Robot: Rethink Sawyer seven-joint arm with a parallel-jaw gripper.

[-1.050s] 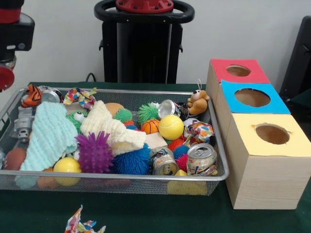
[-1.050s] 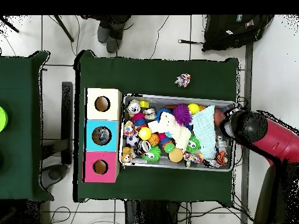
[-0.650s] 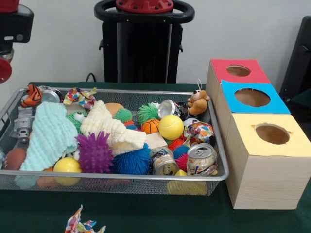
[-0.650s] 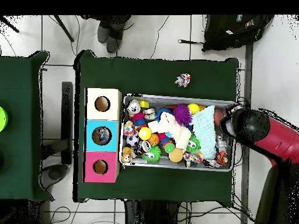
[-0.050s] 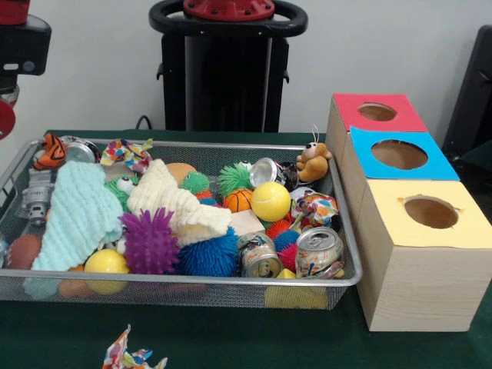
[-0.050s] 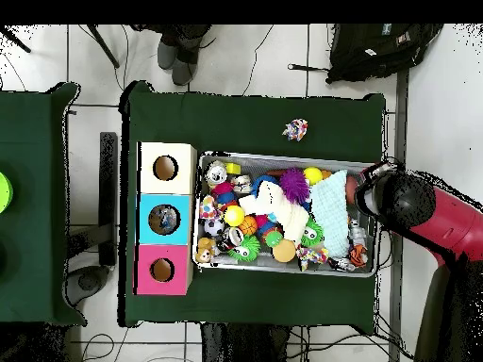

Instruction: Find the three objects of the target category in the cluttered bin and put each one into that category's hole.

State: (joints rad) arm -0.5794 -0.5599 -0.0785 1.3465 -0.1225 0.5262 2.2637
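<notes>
- Whether the jaws are open or closed cannot be told; the overhead view shows only the arm's [image 6: 415,209] round black head at the mesh bin's [image 6: 288,270] right end.
- The front view shows a crushed soda can [image 5: 318,252] in the bin's near right corner.
- Yellow [image 5: 430,212], blue [image 5: 399,154] and red holes [image 5: 377,112] top the boxes beside the bin.
- On the tabletop [image 6: 255,118], overhead, a patterned wrapper [image 6: 296,129] lies apart.

Arm [image 6: 415,209] raised, tool hidden
</notes>
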